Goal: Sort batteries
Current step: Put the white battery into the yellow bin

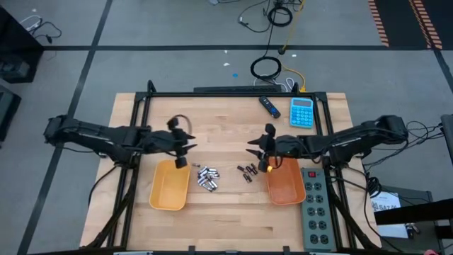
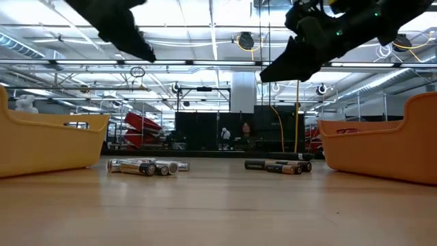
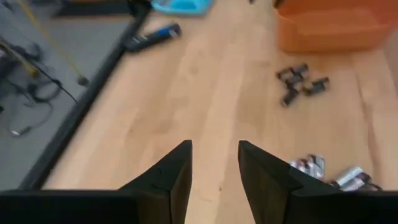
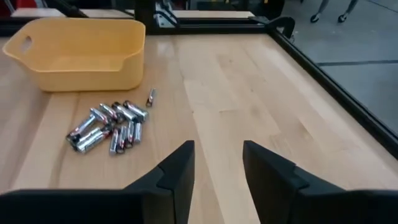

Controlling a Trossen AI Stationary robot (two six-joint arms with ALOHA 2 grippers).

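Several shiny silver batteries (image 1: 207, 178) lie in a heap on the table between the trays; they also show in the right wrist view (image 4: 109, 127) and the low view (image 2: 145, 166). Several shorter dark batteries (image 1: 246, 171) lie near the orange tray (image 1: 285, 181), also seen in the left wrist view (image 3: 300, 81). The yellow tray (image 1: 170, 185) sits left of the silver heap. My left gripper (image 1: 185, 147) hovers open above the table beyond the yellow tray. My right gripper (image 1: 253, 151) hovers open above the dark batteries' far side. Both hold nothing.
A dark remote control with blue buttons (image 1: 268, 105) and a blue calculator (image 1: 302, 112) lie near the table's far edge. A grey power strip (image 1: 314, 205) lies at the right, near the orange tray. Bare wood spreads toward the near edge and between the grippers.
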